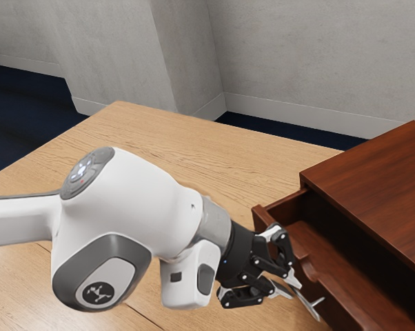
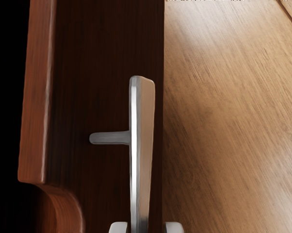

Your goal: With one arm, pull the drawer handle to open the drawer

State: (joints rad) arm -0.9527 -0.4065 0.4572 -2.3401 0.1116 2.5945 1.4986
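The black two-finger end effector (image 1: 288, 286) sat low in the exterior view's lower right, open around the silver metal bar handle (image 1: 312, 303). In the wrist view its pale pads (image 2: 118, 228) stood on either side of the bar. The handle stood off the front of the dark reddish-brown wooden drawer (image 1: 264, 215). The drawer was already a little way out of the dark reddish-brown wooden cabinet (image 1: 373, 179) at the exterior view's right edge, with a dark gap behind its front panel.

From where I stood, the pull looked best done straight back along the drawer's run, toward the exterior view's left. The wrist would need to stay square so the bar could not twist or slip between the pads. The pads sat along the bar, away from the one post I could see, so I judged a slow, even draw safer than a tug.

The light wooden counter (image 1: 194, 145) lay bare behind the arm, which left plenty of room to retreat. In the wrist view the drawer front's edge seemed to run close beside the counter top, so dipping during the pull looked unwise.
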